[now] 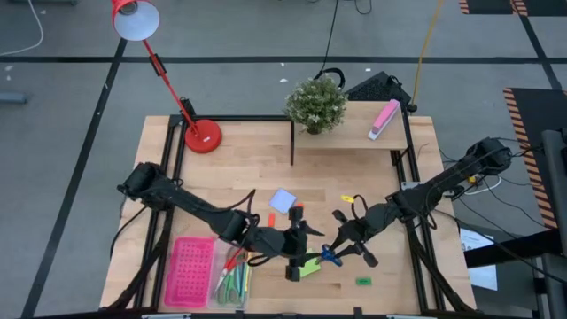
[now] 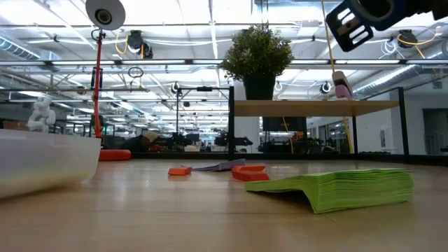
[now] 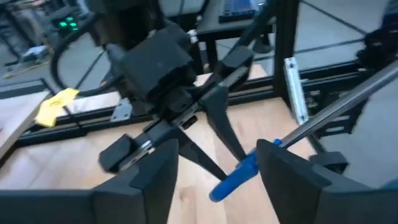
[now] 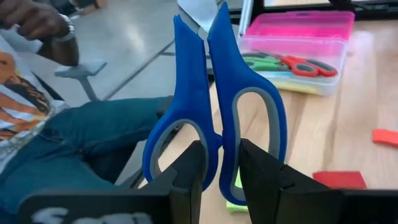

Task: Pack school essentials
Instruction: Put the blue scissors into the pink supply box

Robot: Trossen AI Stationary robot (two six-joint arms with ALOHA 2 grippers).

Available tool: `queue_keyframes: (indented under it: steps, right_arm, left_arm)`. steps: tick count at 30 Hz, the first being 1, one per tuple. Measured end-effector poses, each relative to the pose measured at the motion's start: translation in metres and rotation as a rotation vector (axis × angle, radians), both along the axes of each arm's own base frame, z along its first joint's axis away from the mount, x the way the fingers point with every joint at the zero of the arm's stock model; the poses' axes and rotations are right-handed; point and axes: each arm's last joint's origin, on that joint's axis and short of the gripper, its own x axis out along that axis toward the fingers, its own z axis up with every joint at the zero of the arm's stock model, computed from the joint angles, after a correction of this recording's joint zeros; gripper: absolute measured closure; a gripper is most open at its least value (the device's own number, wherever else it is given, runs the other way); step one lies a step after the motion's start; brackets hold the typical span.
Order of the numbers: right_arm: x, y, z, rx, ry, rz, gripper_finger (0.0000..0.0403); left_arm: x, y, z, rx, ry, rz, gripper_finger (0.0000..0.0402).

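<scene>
Pinching blue scissors (image 4: 214, 106): right claw (image 4: 221, 177); left claw (image 3: 217, 174) spread; overhead hides grip.

Tray (image 1: 189, 270) left of scissors (image 1: 330, 256) (pad (image 1: 309, 267) between).

The blue-handled scissors (image 4: 214, 106) run off the top edge of the right wrist view, so their blade tips are unseen, and the right gripper (image 4: 221, 180) covers the bottoms of the handle loops. A seated person (image 4: 56, 124) is cut by that picture's left edge — only a hand, shirt and legs show. In the clear box (image 4: 298, 53), the contents under the green and red scissors (image 4: 289, 62) blur together. From above, the small green item (image 1: 363, 282) is too tiny to identify.
</scene>
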Motion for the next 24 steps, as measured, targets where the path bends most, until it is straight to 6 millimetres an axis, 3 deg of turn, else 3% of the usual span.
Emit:
queue_keyframes:
  steps: [8, 14, 24]
  right_arm:
    - [0.001, -0.002, 0.001, 0.013, 0.0, 0.019, 0.0325]
    - [0.001, -0.002, 0.001, 0.016, 0.001, 0.017, 0.0325]
    - [0.002, -0.002, 0.003, 0.031, -0.014, 0.013, 0.0325]
  left_arm:
    - [-0.006, 0.005, 0.003, -0.004, 0.071, -0.081, 0.0234]
    - [-0.011, 0.01, 0.001, 0.005, 0.15, -0.108, 0.0228]
    - [-0.008, 0.004, 0.017, 0.0, -0.005, -0.269, 0.0218]
